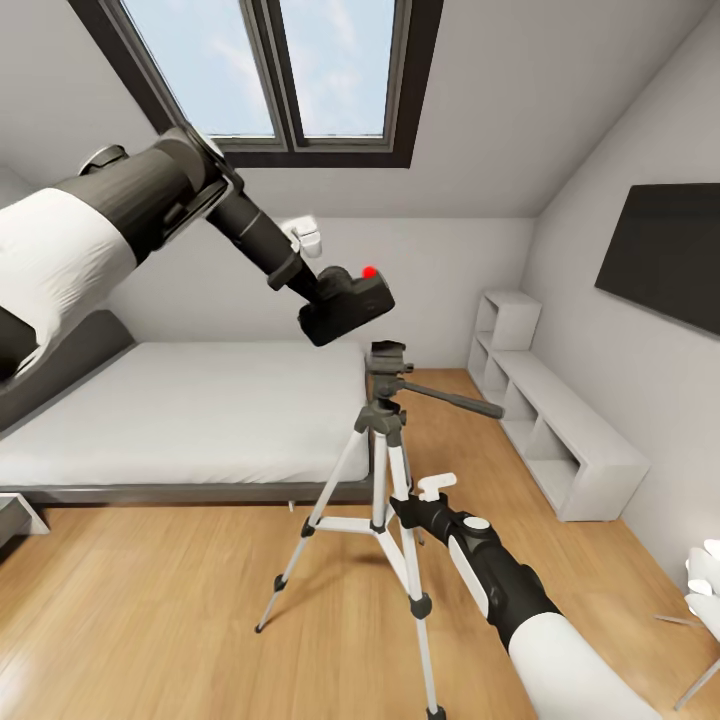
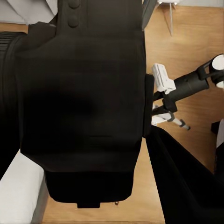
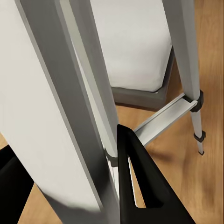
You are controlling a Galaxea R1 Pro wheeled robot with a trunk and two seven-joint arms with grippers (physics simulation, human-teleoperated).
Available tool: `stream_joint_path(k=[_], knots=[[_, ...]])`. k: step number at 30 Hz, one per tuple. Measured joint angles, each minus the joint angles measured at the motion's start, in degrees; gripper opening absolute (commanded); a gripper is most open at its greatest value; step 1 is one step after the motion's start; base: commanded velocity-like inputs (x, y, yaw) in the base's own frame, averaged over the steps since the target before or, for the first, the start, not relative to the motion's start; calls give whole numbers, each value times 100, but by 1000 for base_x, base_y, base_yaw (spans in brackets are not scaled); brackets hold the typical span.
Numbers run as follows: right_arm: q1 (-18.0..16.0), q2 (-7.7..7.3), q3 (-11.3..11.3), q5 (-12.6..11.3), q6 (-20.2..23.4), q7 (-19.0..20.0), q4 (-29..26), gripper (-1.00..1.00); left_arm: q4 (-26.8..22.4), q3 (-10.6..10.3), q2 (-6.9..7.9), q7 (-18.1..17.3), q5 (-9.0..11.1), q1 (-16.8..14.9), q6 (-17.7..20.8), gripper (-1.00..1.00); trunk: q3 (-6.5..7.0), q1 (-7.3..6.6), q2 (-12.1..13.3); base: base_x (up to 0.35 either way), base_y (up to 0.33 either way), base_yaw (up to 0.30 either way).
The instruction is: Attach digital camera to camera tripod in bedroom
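Your right gripper (image 1: 405, 510) clamps a tripod (image 1: 385, 420) leg; left gripper (image 1: 318, 300) grasps the camera (image 1: 350, 303), so lower it squarely onto the head below.

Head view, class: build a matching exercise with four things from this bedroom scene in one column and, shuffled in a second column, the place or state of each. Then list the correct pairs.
Column 1
1. digital camera
2. camera tripod
3. right gripper
4. bed

Column 2
A. stands on the wood floor in front of the bed
B. at the tripod's legs, below its head
C. held up in the left gripper, just above the tripod's head
D. against the wall under the skylight

Pairs: 1-C, 2-A, 3-B, 4-D
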Motion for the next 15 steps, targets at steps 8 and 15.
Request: stream_joint_path(k=[8, 15], knots=[[0, -61, -14, 7, 11, 35, -7, -100, 20, 18, -253, -44, -159, 0, -76, -100, 0, 0, 0, 0, 0, 0], [-2, -63, -12, 12, 9, 41, -6, -100, -6, 45, -517, 158, -172, 2, -82, -100, 0, 0, 0, 0, 0, 0]])
